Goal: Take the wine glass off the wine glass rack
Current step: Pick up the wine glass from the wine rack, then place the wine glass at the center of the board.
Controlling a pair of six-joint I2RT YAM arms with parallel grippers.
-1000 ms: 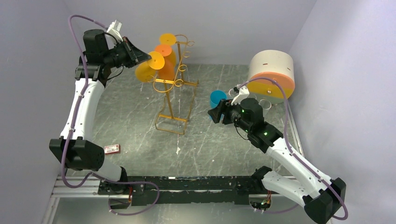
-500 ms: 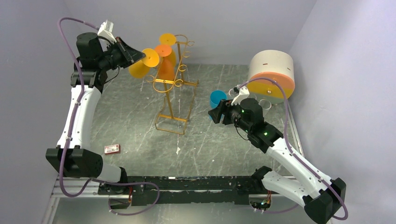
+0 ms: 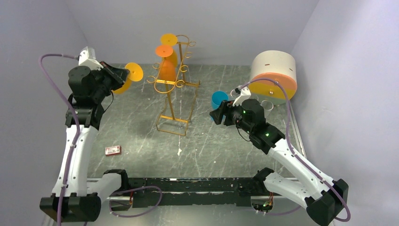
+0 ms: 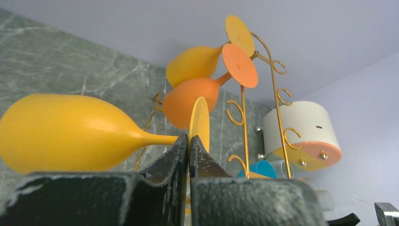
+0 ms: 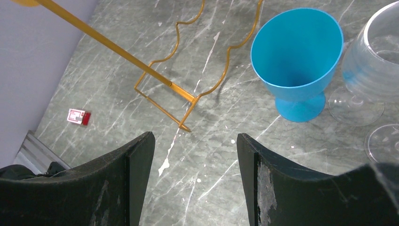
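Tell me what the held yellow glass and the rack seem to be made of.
Yellow glass: probably plastic; opaque, matte, evenly coloured, with only soft highlights. Rack: likely metal wire, gold-painted or coated; thin, rigid, bent into curled hooks.

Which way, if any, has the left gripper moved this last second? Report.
Yes. The left gripper, shut on the yellow wine glass, has pulled left, away from the wine glass rack.

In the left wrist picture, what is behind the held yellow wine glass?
An orange glass and a second yellow glass hang on the wine glass rack. The rack's base can only partly be seen: the held glass and the left gripper cover the rest.
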